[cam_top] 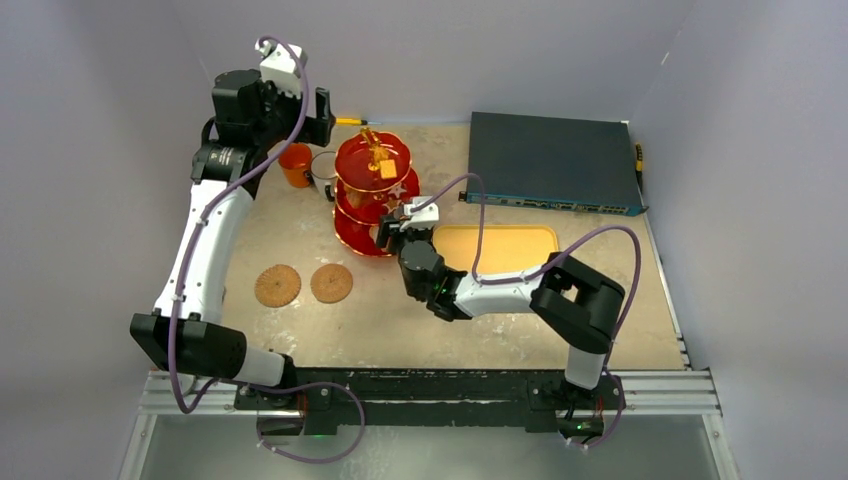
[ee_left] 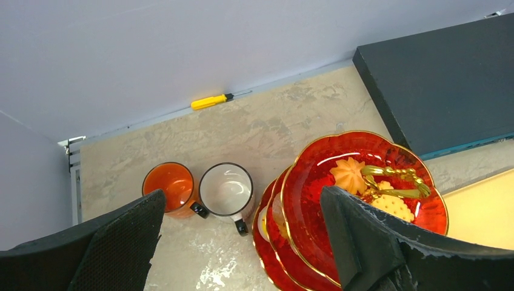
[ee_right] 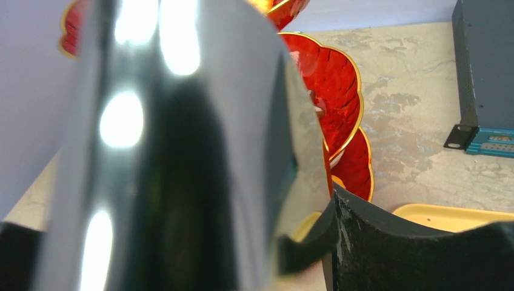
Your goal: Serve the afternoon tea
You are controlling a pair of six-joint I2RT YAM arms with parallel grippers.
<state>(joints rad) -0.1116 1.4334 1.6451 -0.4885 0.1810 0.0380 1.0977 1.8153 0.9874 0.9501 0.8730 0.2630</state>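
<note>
Beige tabletop, grey walls. Stand [cam_top: 372, 190] at centre, pastries [ee_left: 348, 174] on tiers. Orange mug [cam_top: 295, 164] and white mug [cam_top: 322, 172] just beside it, apart from brown discs [cam_top: 278, 285]. Your left gripper [ee_left: 242, 203] hangs wide above mugs. Right gripper [cam_top: 398, 225] at stand's lower tier, grip cannot tell. Serving likely barely begun.

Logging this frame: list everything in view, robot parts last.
three-tier stand: one, red, gold handle, mid-table
pastries: several visible, top and lower tiers
orange mug: one, left of stand
white mug: one, between orange mug and stand
round discs: two, brown, front left
tray: one, yellow, right of stand
box: one, dark, back right
screwdriver: one, yellow, back wall
metal piece: one, shiny, close to right wrist camera
left gripper: open, above mugs
right gripper: at stand's lower tiers
</note>
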